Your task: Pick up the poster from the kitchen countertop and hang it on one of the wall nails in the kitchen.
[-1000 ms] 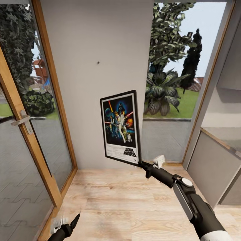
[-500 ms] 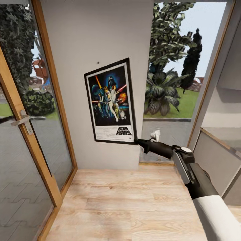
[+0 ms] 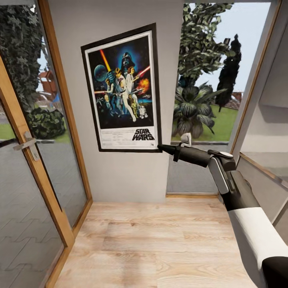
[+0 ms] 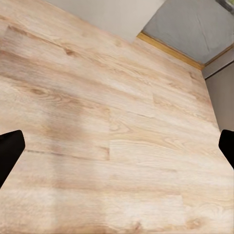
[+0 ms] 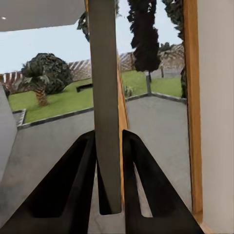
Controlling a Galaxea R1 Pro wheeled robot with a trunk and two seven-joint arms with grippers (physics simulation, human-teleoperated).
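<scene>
Wall [image 3: 120, 176]: plain grey panel, between a wood-framed glass door [image 3: 36, 160] on the robot's left and a big window [image 3: 208, 80] on its right. Garden and trees behind both. Top of the wall is cut off by the frame edge.

Floor [image 3: 152, 244]: pale wood planks. In the left wrist view the same floor [image 4: 112, 126] runs to a grey wall base and a wood skirting strip.

Poster [image 3: 122, 90]: up against the grey wall, tilted slightly, top edge sloping. Black frame, white border, logo at the bottom readable. Whether it touches the wall or hangs on anything: cannot tell, the poster covers whatever is behind it.

Right arm [image 3: 240, 208]: reaches in from lower right, white and black segments, lower end cut off at the frame corner.

Right pincer [image 3: 161, 147]: at the poster's bottom right corner, clamped on it. Head view hides the fingertips behind the frame edge. The right wrist view shows the grip clearly: poster [image 5: 106, 107] seen edge-on as a thin grey slab, with both black fingers [image 5: 73, 185] pressed against its two faces.

Left pincer [image 4: 117, 146]: two dark fingertips at opposite edges of the left wrist view, spread wide, nothing between them, floor beneath. Most of each finger is cropped.
</scene>
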